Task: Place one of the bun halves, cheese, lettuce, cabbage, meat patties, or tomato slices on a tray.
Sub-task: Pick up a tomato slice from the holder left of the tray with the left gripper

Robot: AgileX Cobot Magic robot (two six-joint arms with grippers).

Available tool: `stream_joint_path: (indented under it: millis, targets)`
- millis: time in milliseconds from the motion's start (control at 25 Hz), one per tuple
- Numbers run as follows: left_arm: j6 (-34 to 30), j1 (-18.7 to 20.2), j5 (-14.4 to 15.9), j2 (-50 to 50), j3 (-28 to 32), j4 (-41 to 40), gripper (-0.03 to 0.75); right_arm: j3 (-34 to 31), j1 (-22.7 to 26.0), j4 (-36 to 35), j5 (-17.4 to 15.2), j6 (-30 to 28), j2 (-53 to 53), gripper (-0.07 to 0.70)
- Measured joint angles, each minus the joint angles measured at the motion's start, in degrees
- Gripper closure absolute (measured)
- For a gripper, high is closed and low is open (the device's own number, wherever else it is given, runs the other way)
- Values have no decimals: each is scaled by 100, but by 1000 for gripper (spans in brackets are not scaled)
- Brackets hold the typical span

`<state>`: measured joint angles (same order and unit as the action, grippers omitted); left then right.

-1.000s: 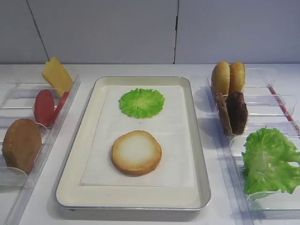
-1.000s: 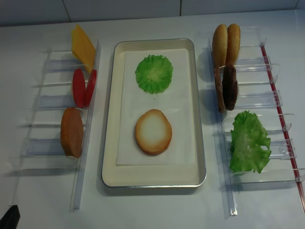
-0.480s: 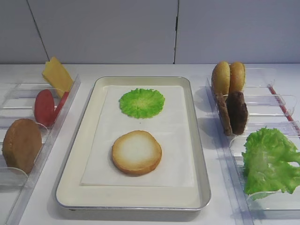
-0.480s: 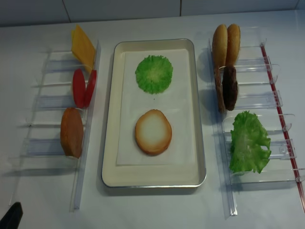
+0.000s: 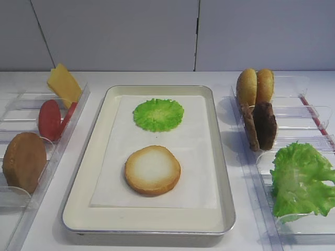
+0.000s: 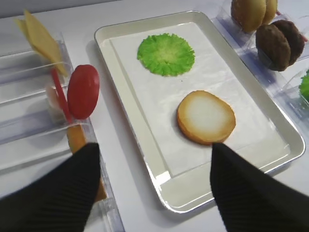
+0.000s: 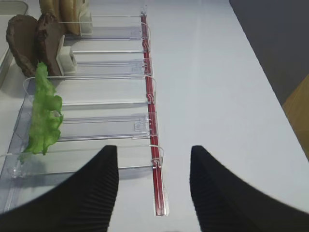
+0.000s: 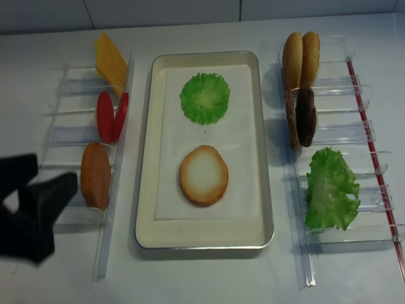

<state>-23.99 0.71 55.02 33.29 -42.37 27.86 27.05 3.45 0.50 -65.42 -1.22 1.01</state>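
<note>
While the left arm moves in and the right hangs back:
Tray (image 8: pixel 143 190): bun half (image 8: pixel 203 175), cut face up — near green leaf (image 8: pixel 204 97).
Left gripper (image 8: pixel 25 190): apart, empty, beside brown patty.
Right gripper (image 7: pixel 153 186): apart, empty.

- Left hand (image 6: pixel 152 188): two broad black fingers (image 6: pixel 53 193), matte, with fine parallel ribbing across the surfaces that face the camera; the edges are rounded and each narrows toward the tip.
- The same left hand (image 8: pixel 28 209) from the overhead realsense view: solid black, blocky and angular, two prongs forking from a thicker body; no markings, screws or cables can be made out, and the outline is slightly blurred.
- Right hand (image 7: pixel 154 193): likewise two black fingers (image 7: pixel 82 198) with close horizontal ribbing, wide at the base and tapering to blunt rounded tips.
- No labels, wiring or fasteners are visible on either hand; the arms behind them are out of frame.
</note>
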Motion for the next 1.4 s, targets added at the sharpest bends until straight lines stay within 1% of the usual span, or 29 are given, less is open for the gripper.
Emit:
stream_joint_path:
  millis: [160,240,320,440,480,560,600,680,760,840,920,960,1040,1120,1240,1320,1400]
  targets:
    - [-433,23,-74,1073,-646,356,244,0,0,0,9,0,0,278]
    - [-608,166,-142,1550,-924,457,244,0,0,0,9,0,0,279]
    - [-673,420,-250,1975,-1151,484,244,0,0,0,9,0,0,279]
    - [-691,1021,-555,2628,-1375,431,244,0,0,0,9,0,0,281]
    - [-563,1272,-703,2854,-1445,286,244,0,0,0,9,0,0,282]
    - [-11,1735,-962,3246,-1597,-268,244,0,0,0,9,0,0,289]
    - [309,1882,-1051,3448,-1697,-640,244,0,0,0,9,0,0,293]
    - [1153,2069,-1111,3786,-1919,-1303,244,0,0,0,9,10,0,307]
    - [1958,2109,-1100,4092,-2163,-2026,244,0,0,0,9,10,0,322]
    - [2837,2109,-987,4351,-2343,-2786,244,0,0,0,9,10,0,339]
    - [3460,2109,-834,4665,-2467,-3418,244,0,0,0,9,10,0,353]
    - [3649,2109,-776,4807,-2511,-3558,244,0,0,0,9,10,0,360]
    - [3816,2146,-715,5142,-2591,-3738,244,0,0,0,9,10,0,369]
    - [3965,2264,-674,5406,-2645,-3929,244,0,0,0,9,10,0,373]
    - [4583,2391,-556,5673,-2757,-4582,248,0,0,0,9,10,0,373]
    - [4810,2429,-541,5770,-2766,-4762,248,0,0,0,9,10,0,373]
    - [4883,2490,-581,5844,-2790,-4814,250,0,0,0,9,10,0,373]
